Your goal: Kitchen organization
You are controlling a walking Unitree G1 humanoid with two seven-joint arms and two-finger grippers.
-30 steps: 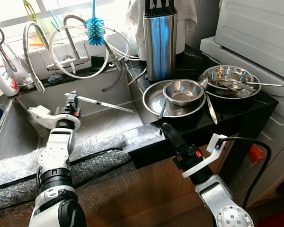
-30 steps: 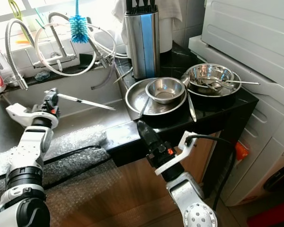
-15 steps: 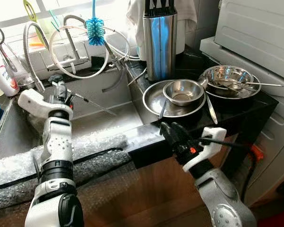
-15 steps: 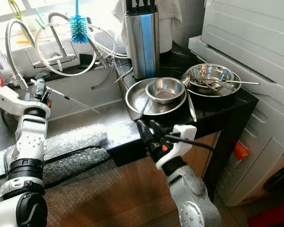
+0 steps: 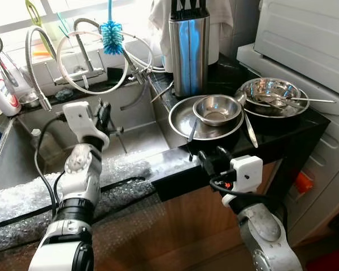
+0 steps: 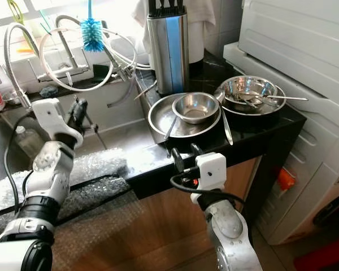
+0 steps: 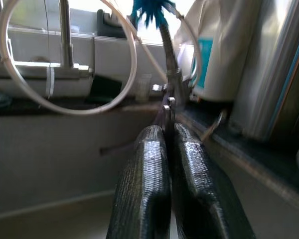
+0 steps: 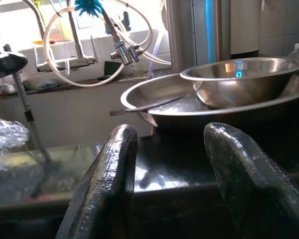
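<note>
Left gripper (image 5: 104,113) over the sink (image 5: 135,121), fingers (image 7: 149,169) pressed together on a thin metal utensil that hangs down toward the basin. Right gripper (image 5: 210,160) at the counter (image 5: 282,132) front edge, fingers (image 8: 109,174) apart, nothing between them, just below the wide pan (image 5: 183,121). Small bowl (image 5: 217,109) sits in that pan; second bowl (image 5: 274,93) with utensils to its right. Knife block (image 5: 187,48) stands behind the pan.
</note>
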